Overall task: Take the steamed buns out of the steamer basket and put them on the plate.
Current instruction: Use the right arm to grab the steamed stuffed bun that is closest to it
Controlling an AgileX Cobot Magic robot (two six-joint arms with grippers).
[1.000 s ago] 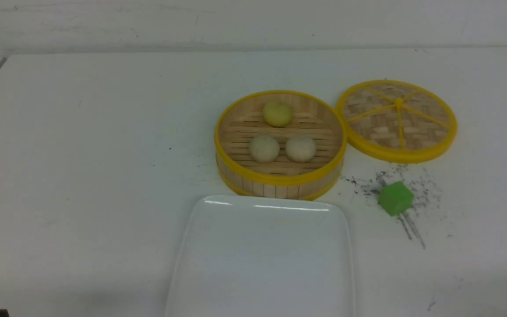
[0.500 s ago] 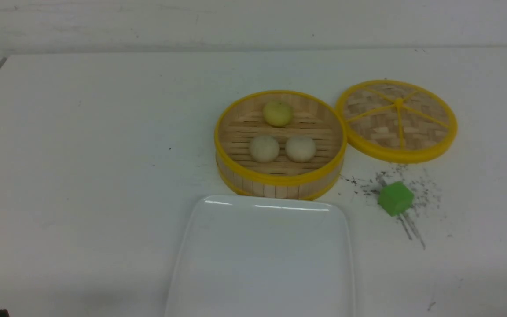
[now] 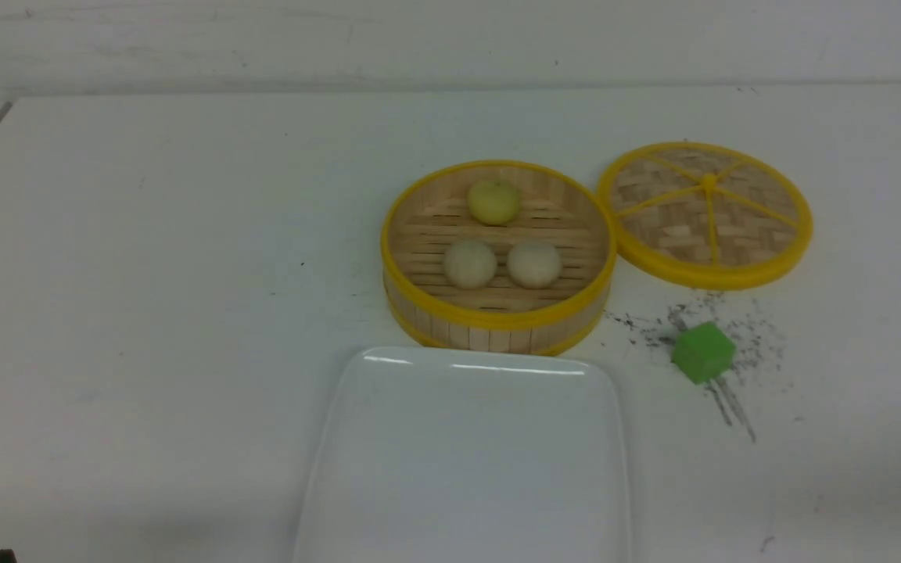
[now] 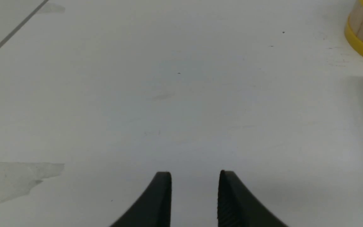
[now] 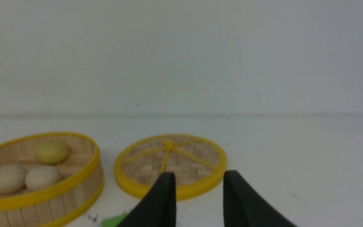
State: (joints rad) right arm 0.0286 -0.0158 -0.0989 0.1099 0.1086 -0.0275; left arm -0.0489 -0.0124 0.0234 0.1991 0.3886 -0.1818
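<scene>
Three buns [image 3: 469,263] are sitting in the basket [image 3: 497,319], well apart from both claws; the left claw [image 4: 195,176] and right claw [image 5: 199,176] are hanging spread and empty.

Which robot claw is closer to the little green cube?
Right. The green cube lies ahead of and below the right gripper; the left gripper hangs over the table, far to the cube's left.

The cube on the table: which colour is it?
The cube is green; the front view shows it best.
</scene>
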